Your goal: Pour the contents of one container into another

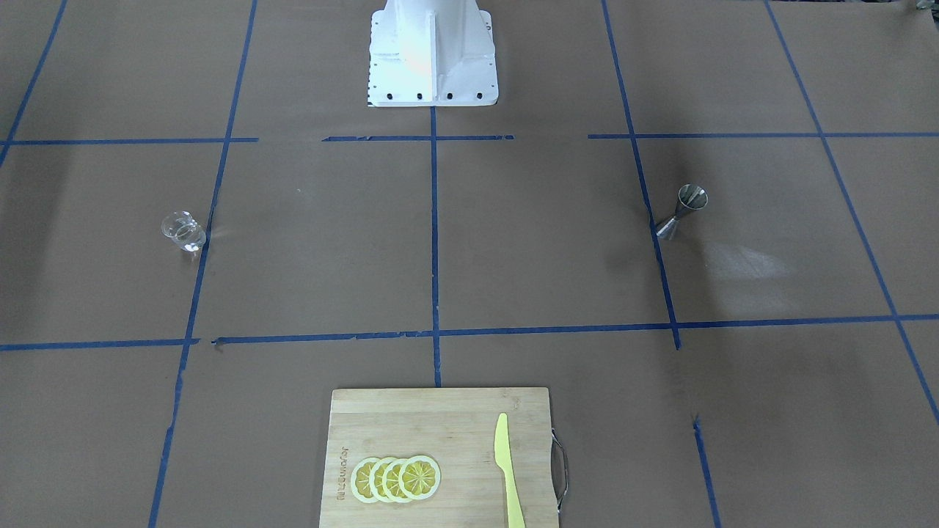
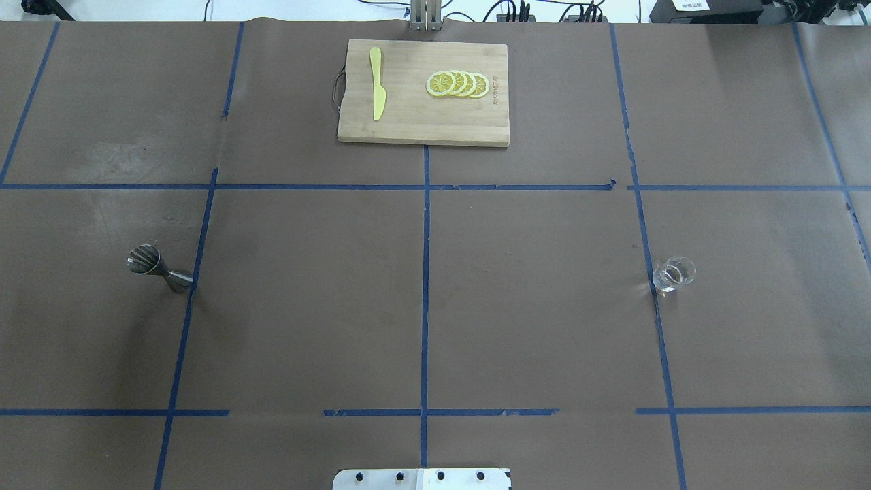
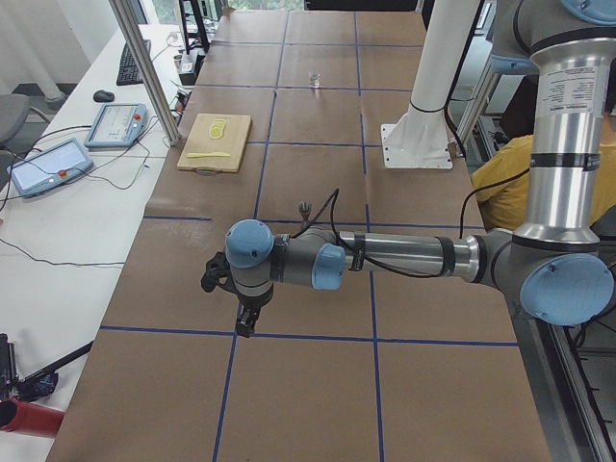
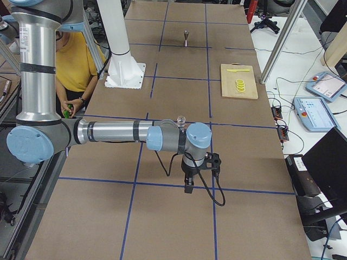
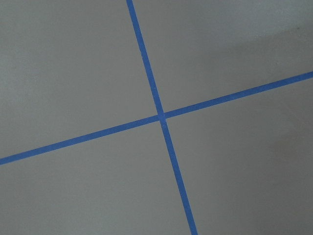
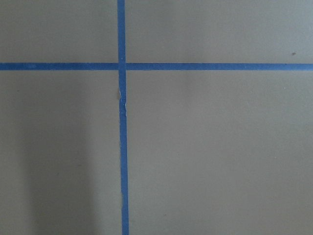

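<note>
The clear glass cup [image 1: 183, 231] [image 2: 674, 274] stands upright on the brown paper on my right side, on a blue tape line. The steel jigger [image 1: 684, 211] [image 2: 158, 269] stands upright on my left side. Neither arm shows in the overhead or front views. In the exterior left view my left gripper [image 3: 245, 322] hangs above the table, nearer that camera than the jigger [image 3: 305, 208]. In the exterior right view my right gripper [image 4: 188, 187] hangs nearer that camera than the cup [image 4: 180, 120]. Both are open. Both wrist views show only paper and tape.
A wooden cutting board [image 2: 408, 126] lies at the far middle of the table, bearing a yellow knife [image 2: 376, 83] and several lemon slices [image 2: 457, 84]. The robot's white base [image 1: 433, 59] sits at the near middle edge. A person in yellow [image 4: 76, 59] sits behind the robot.
</note>
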You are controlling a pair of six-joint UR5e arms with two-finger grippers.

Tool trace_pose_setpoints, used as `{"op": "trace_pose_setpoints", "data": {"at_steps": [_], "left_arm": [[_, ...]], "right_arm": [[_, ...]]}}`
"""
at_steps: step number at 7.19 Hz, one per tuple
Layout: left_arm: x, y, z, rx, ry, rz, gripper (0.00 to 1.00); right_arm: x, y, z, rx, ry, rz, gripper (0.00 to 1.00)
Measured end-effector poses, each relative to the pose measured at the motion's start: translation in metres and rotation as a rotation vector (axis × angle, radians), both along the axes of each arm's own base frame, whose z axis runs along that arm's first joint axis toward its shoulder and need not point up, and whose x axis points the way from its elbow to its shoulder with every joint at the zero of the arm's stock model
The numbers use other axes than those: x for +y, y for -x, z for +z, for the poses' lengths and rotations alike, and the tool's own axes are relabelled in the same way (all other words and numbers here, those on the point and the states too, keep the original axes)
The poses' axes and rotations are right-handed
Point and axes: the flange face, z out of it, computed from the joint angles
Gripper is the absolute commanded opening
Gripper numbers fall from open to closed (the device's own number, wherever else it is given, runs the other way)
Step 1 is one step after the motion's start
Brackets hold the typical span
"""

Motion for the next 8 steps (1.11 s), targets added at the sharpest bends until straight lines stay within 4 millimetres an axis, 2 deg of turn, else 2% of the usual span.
{"op": "trace_pose_setpoints", "data": {"at_steps": [3,6,8], "left_arm": [[-0.001,0.0,-0.019,0.003,-0.049,0.004,1.0],[-0.006,-0.001,-0.064,0.009,-0.141,0.002,1.0],[-0.018,-0.002,-0.08,0.006,-0.262,0.002,1.0]], "right_arm": [[-0.002,0.006,-0.009,-0.001,-0.018,-0.012,1.0],[-0.005,0.012,-0.029,-0.003,-0.052,-0.018,1.0],[-0.014,0.014,-0.049,-0.001,-0.108,-0.018,1.0]]}}
